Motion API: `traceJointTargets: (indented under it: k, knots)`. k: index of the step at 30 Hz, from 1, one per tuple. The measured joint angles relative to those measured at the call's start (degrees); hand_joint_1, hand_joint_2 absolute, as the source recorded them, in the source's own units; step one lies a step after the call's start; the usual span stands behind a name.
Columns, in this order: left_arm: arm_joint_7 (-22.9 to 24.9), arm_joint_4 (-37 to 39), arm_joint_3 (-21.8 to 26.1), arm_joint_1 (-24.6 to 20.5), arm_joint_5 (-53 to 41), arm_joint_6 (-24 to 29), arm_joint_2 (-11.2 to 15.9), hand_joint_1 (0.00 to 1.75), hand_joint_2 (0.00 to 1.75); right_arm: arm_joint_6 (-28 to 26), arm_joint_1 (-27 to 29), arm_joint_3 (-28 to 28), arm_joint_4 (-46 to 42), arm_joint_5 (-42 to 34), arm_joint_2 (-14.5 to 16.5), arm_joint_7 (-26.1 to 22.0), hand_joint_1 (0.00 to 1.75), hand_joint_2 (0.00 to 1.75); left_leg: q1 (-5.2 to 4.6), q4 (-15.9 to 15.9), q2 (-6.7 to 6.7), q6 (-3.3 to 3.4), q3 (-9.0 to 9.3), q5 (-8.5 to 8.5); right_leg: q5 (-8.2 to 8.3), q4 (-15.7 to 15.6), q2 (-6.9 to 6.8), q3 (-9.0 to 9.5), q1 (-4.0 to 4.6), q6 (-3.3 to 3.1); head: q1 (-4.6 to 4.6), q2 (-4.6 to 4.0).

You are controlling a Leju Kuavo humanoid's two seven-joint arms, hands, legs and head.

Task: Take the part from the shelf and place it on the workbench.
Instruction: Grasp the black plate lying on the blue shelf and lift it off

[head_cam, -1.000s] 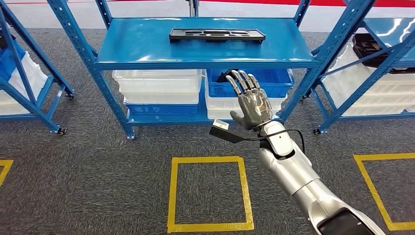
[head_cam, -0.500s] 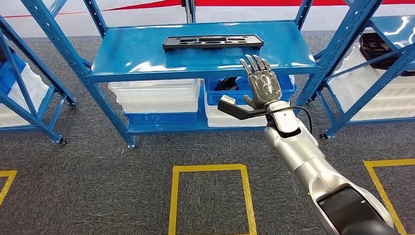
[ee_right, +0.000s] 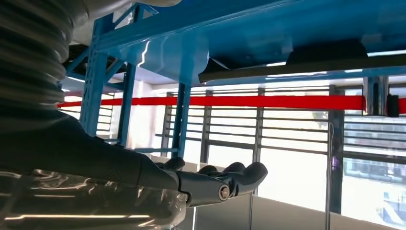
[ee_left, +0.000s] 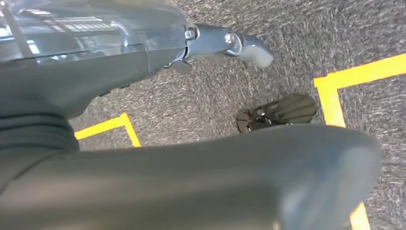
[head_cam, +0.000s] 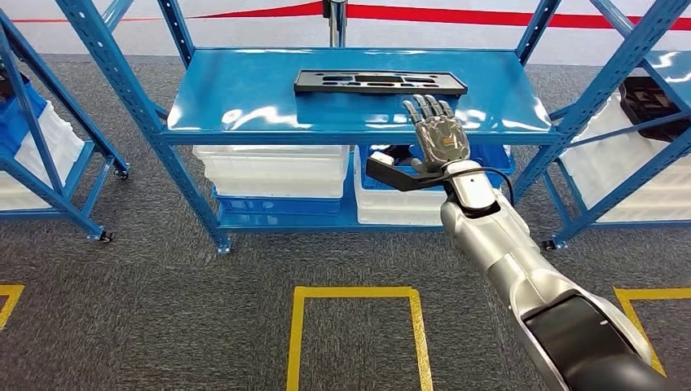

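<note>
Here, right hand (head_cam: 437, 134) raised over front edge of blue shelf (head_cam: 244, 102), fingers spread, grasping nothing. Black part (head_cam: 379, 81) lies flat near shelf's middle, just beyond fingertips. Left hand (ee_left: 225, 43): open, holding nothing.

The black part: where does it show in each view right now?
Head view: the part lies flat on the blue shelf, beyond the right hand.
Right wrist view: the part shows edge-on as a dark strip on the shelf.
Left wrist view: not in it.
Shared landmark: the shelf.
</note>
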Motion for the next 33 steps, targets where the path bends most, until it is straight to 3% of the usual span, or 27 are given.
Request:
traceJointTargets:
  k: [1, 2, 3, 5, 6, 7, 10, 12, 15, 16, 17, 18, 20, 21, 22, 27, 33]
  knots:
    - [0.0, 0.0, 0.0, 0.0, -0.1, 0.0, 0.0, 0.0, 0.0, 0.2, 0.0, 0.0, 0.7, 0.1, 0.0, 0.2, 0.0, 1.75, 0.02, 0.0, -0.04, 0.03, 0.32, -0.34, -0.09, 2.7, 0.0, -2.22, -0.01, 0.04, 0.26, 0.0]
    - [0.0, 0.0, 0.0, 0.1, -0.2, 0.0, 0.0, 0.0, 0.0, 0.4, -0.1, 0.0, 1.2, 0.2, 0.0, 0.4, 0.0, 1.75, 0.07, 0.0, -0.1, -0.04, 0.74, -0.72, 0.98, 3.4, 0.0, -3.49, -0.03, 0.07, 0.46, 0.0]
    - [0.0, 0.0, 0.0, 0.1, -0.3, 0.0, 0.0, 0.0, 0.0, 0.6, -0.2, 0.0, 1.8, 0.3, 0.0, 0.7, 0.0, 1.75, 0.14, 0.0, -0.18, -0.19, 1.28, -1.13, 3.2, 1.7, 0.0, -3.6, -0.05, 0.08, 0.67, 0.0]
    - [0.0, 0.0, 0.0, 0.1, -0.4, 0.0, 0.0, 0.0, 0.0, 1.0, -0.6, 0.1, 3.0, 0.7, -0.1, 1.1, 0.0, 1.75, 0.24, 0.0, -0.32, -0.71, 2.46, -2.04, 8.6, -5.3, -0.08, -1.57, -0.09, 0.1, 1.06, 0.0]
    - [0.0, 0.0, 0.0, 0.0, -0.4, 0.0, 0.0, 0.0, 0.0, 1.1, -0.9, 0.1, 3.7, 0.8, -0.1, 1.3, 0.0, 1.75, 0.16, 0.0, -0.42, -1.02, 2.8, -2.41, 10.14, -8.5, -0.1, -0.32, -0.03, 0.04, 1.21, 0.0]
    - [0.0, 0.0, 0.0, 0.0, -0.5, 0.0, 0.0, 0.0, 0.0, 1.2, -1.2, 0.1, 4.4, 1.0, -0.1, 1.5, 0.0, 1.75, 0.06, 0.0, -0.48, -1.32, 2.89, -2.62, 10.56, -10.5, -0.1, 0.58, 0.05, -0.1, 1.3, 0.0]
    - [0.0, 0.0, 0.0, 0.1, -0.5, 0.0, 0.0, 0.0, 0.0, 1.3, -1.4, 0.1, 5.5, 1.1, -0.2, 1.8, 0.0, 1.75, -0.04, -0.1, -0.51, -1.94, 2.75, -2.85, 9.28, -11.8, 0.14, 1.5, 0.03, -0.85, 1.04, 0.0]
    - [0.0, 0.0, 0.0, 0.2, -0.5, 0.0, 0.0, 0.0, 0.0, 1.3, -1.7, 0.1, 5.9, 1.1, -0.3, 1.9, 0.0, 1.75, 0.05, 1.8, -0.41, -2.27, 1.99, -3.89, 8.95, -12.0, 0.23, 2.08, -0.27, -1.51, 0.48, 0.0]
    - [-0.1, 0.0, -0.1, 0.3, -0.5, 0.0, 0.0, 0.0, 0.0, 0.9, -1.7, 0.1, 6.4, 1.0, -0.3, 1.6, 0.0, 1.75, 0.0, 12.5, -0.35, -2.4, -3.62, -7.5, 8.13, -12.1, 0.23, 3.34, -0.14, -2.52, -0.78, 0.0]
    - [-0.1, 0.0, -0.1, 0.4, -0.5, 0.0, 0.0, 0.0, 0.0, 0.8, -1.5, 0.1, 6.5, 0.7, -0.3, 1.4, 0.0, 1.75, -0.03, 15.7, -0.35, -2.38, -5.65, -7.99, 7.8, -12.1, 0.23, 3.79, -0.02, -2.69, -1.0, 0.0]
    - [-0.1, 0.0, 0.0, 0.5, -0.4, 0.0, 0.0, 0.0, 0.0, 0.7, -1.3, 0.1, 6.6, 0.4, -0.3, 1.1, 0.0, 1.75, -0.07, 17.0, -0.35, -2.32, -6.9, -7.43, 7.43, -12.1, 0.26, 4.28, 0.08, -2.75, -1.12, 0.0]
    - [-0.1, 0.0, 0.0, 0.5, -0.3, 0.0, 0.0, 0.0, 0.0, 0.6, -1.1, 0.0, 6.7, 0.0, -0.3, 0.8, 0.0, 1.75, -0.1, 16.1, -0.35, -2.21, -7.1, -5.76, 7.02, -12.0, 0.31, 4.83, 0.15, -2.69, -1.2, 0.0]
    - [-0.1, 0.0, 0.1, 0.6, -0.1, 0.1, 0.0, 0.0, 0.0, 0.4, -1.1, -0.1, 6.8, -0.7, -0.3, 0.3, 0.0, 1.75, -0.24, 8.9, -0.38, -1.85, -4.85, -0.73, 6.08, -12.1, 0.41, 6.03, 0.13, -2.39, -1.33, 0.0]
    - [-0.1, 0.0, 0.1, 0.6, -0.1, 0.2, 0.0, 0.0, 0.0, 0.4, -1.2, -0.1, 6.8, -0.9, -0.3, 0.2, 0.0, 1.75, -0.39, 5.4, -0.42, -1.68, -3.49, 1.02, 5.62, -12.0, 0.47, 6.44, 0.25, -2.13, -1.4, 0.0]
    - [-0.1, 0.1, 0.2, 0.6, -0.1, 0.3, 0.0, 0.0, 0.0, 0.4, -1.2, -0.1, 6.8, -1.1, -0.3, 0.1, 0.0, 1.75, -0.51, 2.9, -0.44, -1.53, -2.46, 1.73, 5.29, -12.0, 0.5, 6.62, 0.33, -1.87, -1.45, 0.0]
    - [0.1, 0.1, 0.4, 0.7, 0.0, 0.7, 0.0, 0.0, 0.0, -0.3, -0.9, -0.3, 6.8, -1.3, -0.3, -0.3, 0.0, 1.75, -0.79, 0.7, -0.65, -1.0, -1.36, 0.84, 5.23, -12.7, 0.45, 6.89, 0.4, -0.85, -1.18, 0.0]
    - [0.2, 0.1, 0.6, 0.6, 0.0, 0.8, 0.1, 0.0, 0.0, -1.0, -0.2, -0.5, 6.8, -1.7, -0.4, -0.5, 0.0, 1.75, -1.09, 0.5, -0.89, -0.88, -1.17, 0.67, 5.74, -13.3, 0.4, 7.35, 0.57, -1.01, -0.33, 0.0]
